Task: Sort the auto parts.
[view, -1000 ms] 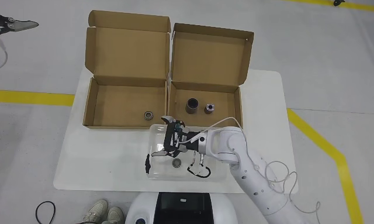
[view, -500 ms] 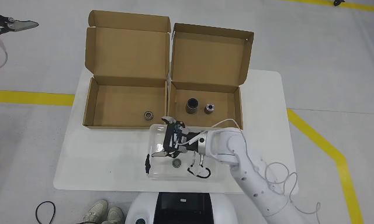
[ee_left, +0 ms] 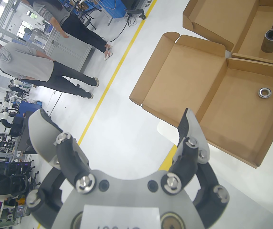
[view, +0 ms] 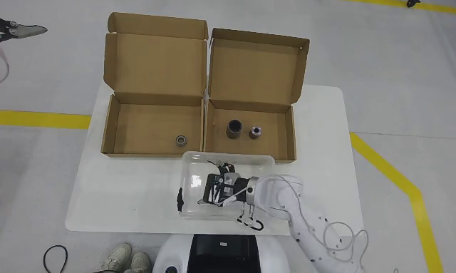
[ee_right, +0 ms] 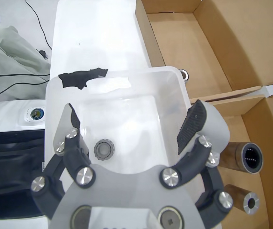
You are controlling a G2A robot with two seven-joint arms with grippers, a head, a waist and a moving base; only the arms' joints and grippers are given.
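A small toothed ring (ee_right: pixel 104 149) lies flat in the clear tub (view: pixel 228 157), lower middle of the top view. The right gripper (ee_right: pixel 133 110) hangs over it, jaws released and empty. The ring sits close to one jaw, so closing now could knock it aside or catch the tub wall. That arm enters from the lower right, wrist turned toward the tub. The left gripper (ee_left: pixel 113 117), jaws also released, holds nothing.

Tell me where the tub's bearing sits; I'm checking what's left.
In the right wrist view, the bearing lies on the floor of the clear tub, below the open right gripper, near one finger.
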